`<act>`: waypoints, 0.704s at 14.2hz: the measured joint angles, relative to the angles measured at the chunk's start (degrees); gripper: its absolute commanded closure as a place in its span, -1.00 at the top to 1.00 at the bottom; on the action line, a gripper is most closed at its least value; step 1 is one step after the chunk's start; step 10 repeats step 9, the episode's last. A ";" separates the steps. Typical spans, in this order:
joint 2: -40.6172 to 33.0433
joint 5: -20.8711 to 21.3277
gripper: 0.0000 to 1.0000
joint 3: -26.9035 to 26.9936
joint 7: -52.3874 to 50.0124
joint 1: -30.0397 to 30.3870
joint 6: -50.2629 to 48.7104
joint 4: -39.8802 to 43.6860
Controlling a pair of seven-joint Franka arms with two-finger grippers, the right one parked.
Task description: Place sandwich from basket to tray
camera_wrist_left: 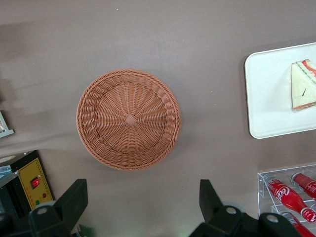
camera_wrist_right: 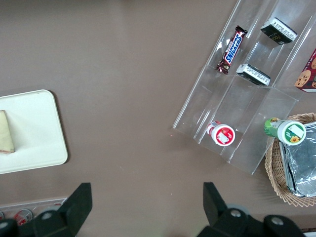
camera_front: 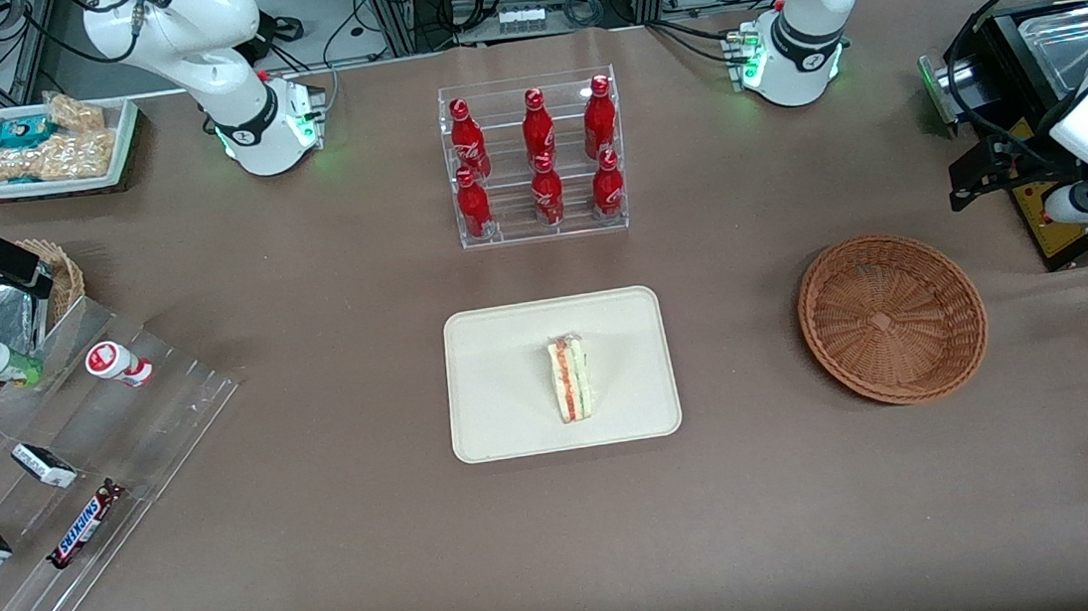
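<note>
A brown-covered bench point(camera_front: 330, 366) carries the cream tray point(camera_front: 498, 350) at its middle; on it the sandwich point(camera_front: 570, 379) stands on edge, long axis running toward the front camera, filling stripes upward. Toward the working arm's end sits the empty basket point(camera_front: 893, 317). The tool point(camera_wrist_left: 140, 200) hangs above it, fingers spread wide, holding nothing.

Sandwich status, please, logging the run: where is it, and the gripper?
Gripper open, empty, above the basket. Sandwich on the tray. Basket empty. Nothing obstructing.

Sandwich point(camera_wrist_right: 6, 132) on tray point(camera_wrist_right: 42, 133), Snickers bar point(camera_wrist_right: 231, 50) on acrylic rack point(camera_wrist_right: 232, 98).
</note>
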 measured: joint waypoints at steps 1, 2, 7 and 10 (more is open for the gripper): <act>0.00 0.02 1.00 0.01 0.00 0.00 -0.01 0.00; 0.00 0.03 1.00 0.01 0.00 0.00 -0.07 0.00; 0.00 0.07 1.00 0.07 0.00 0.00 -0.61 0.00; 0.00 0.08 1.00 0.08 0.00 0.00 -0.64 0.00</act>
